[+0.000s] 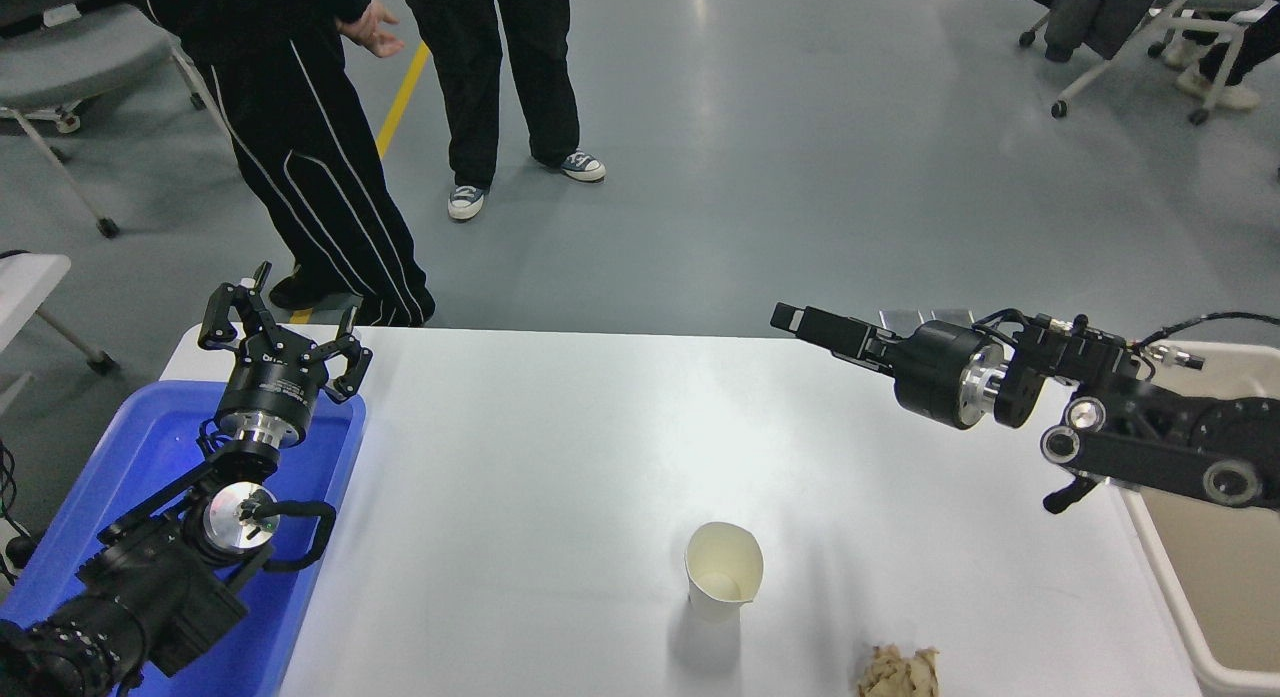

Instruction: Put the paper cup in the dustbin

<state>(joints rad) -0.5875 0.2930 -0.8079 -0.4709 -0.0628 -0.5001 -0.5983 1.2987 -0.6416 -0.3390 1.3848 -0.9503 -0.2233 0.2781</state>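
Observation:
The paper cup (pixel 722 573) stands upright on the white table (pixel 560 447), front middle, cream inside showing, rim pinched to a point. The dustbin (pixel 1158 555) is a beige bin at the table's right edge, partly hidden by my right arm. My right gripper (pixel 792 321) points left, held high above the table's far right part, well behind and to the right of the cup, holding nothing. It is seen side-on. My left gripper (pixel 281 322) is open and parked at the lower left over the blue bin.
A blue plastic bin (pixel 150 457) sits at the table's left edge under my left arm. A crumpled tan paper wad (pixel 900 673) lies at the front edge, right of the cup. Two people (pixel 310 127) stand beyond the table's far left side.

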